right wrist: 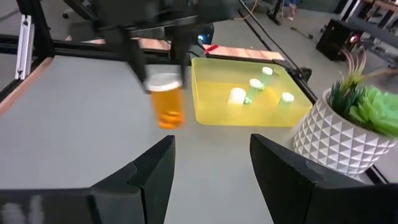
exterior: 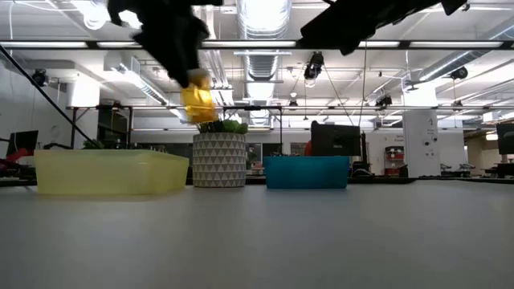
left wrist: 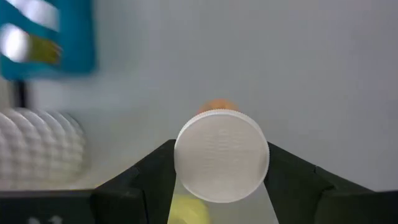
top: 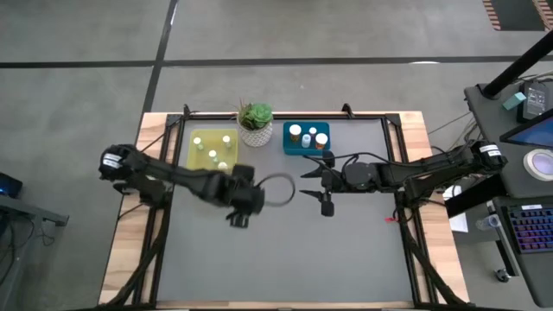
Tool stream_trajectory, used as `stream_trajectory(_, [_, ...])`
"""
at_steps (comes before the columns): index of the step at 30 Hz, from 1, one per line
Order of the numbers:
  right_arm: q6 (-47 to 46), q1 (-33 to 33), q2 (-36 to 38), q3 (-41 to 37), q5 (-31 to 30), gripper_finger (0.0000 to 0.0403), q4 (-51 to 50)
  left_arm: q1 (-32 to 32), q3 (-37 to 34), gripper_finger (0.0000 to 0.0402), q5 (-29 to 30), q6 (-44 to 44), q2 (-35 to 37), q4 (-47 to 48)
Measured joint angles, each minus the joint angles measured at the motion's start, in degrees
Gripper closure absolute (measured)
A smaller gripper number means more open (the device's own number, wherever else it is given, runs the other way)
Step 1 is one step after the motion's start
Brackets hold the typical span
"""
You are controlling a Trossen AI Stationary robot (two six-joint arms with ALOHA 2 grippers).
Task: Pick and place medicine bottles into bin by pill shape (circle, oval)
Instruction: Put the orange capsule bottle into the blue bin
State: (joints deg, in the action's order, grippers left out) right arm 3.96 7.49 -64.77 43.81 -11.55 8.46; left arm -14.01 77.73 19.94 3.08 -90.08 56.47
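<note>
Your left gripper point(top: 238, 206) hangs above the middle of the grey table point(top: 285, 250), a little near of the yellow bin point(top: 213, 149), and its fingers point(left wrist: 143, 180) pinch an amber medicine bottle point(right wrist: 166, 99) just under its white cap point(left wrist: 221, 155). The bottle is lifted clear of the table, hanging upright with its body below the cap.

Your right gripper point(top: 318, 186) waits to the right of it, well apart, near of the teal bin point(top: 306, 138), with its fingers point(right wrist: 149, 171) spread and nothing between them.

You have four white-capped bottles point(top: 213, 152) lying in the yellow bin at the far left, and four more point(top: 308, 135) in the teal bin. A potted green plant point(top: 256, 123) stands between the two bins.
</note>
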Motion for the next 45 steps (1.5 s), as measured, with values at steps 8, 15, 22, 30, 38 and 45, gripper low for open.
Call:
stream_trajectory(8, [-1.1, 0.0, 0.1, 0.0, -3.2, 0.0202, -3.1, 13.0, -0.2, 0.0208, -0.1, -14.8, -0.5, -15.8])
stream_trajectory(15, [-0.2, -0.8, 0.0, 0.0, -8.2, 0.0202, -3.8, 17.1, -0.3, 0.0208, -6.5, -22.5, -0.5, -28.6])
stream_trajectory(22, [0.6, -4.0, 0.0, 0.1, -7.8, 0.0202, -3.5, 17.2, -0.3, 0.0208, -7.5, -23.4, -0.5, -31.9])
stream_trajectory(30, [0.0, -4.7, 0.0, 0.2, -6.0, 0.0202, -3.6, 17.2, -0.3, 0.0208, -7.6, -23.4, -0.5, -34.2])
stream_trajectory(38, [1.4, -4.8, -0.1, 0.2, -7.8, 0.0202, -3.5, 16.9, -0.3, 0.0208, -8.8, -23.4, -0.5, -35.5])
stream_trajectory(45, [4.3, -4.8, -0.1, 0.2, -8.0, 0.0202, -3.5, 16.4, -0.3, 0.0208, -10.4, -23.4, -0.5, -38.8])
